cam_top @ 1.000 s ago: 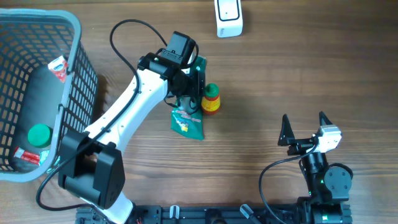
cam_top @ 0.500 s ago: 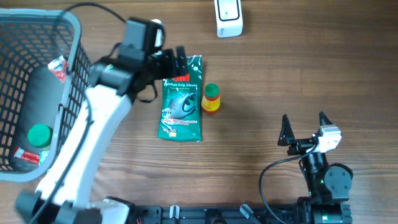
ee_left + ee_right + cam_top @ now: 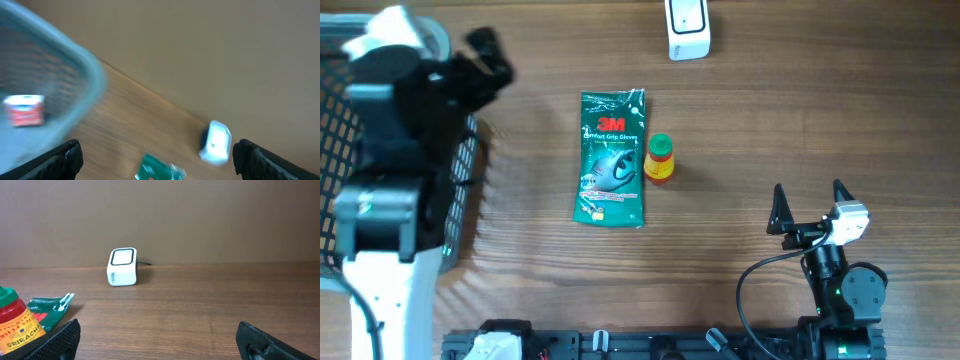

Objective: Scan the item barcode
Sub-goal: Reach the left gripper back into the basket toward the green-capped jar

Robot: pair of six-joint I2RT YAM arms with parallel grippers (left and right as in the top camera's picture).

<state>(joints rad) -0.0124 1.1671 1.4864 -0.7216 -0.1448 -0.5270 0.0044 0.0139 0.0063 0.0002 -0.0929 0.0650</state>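
Your left arm swung off the green glove packet (image 3: 612, 160) and out over the basket (image 3: 463, 170). That left the packet flat on the table, label up, just beside the sriracha bottle (image 3: 660, 158) and well apart from the scanner (image 3: 687, 28). The left gripper (image 3: 156, 155) stood spread wide with nothing between its fingers. The right gripper (image 3: 809, 208) sat parked, equally spread and empty. You held nothing, so I'd judge another pick was needed before any scan.
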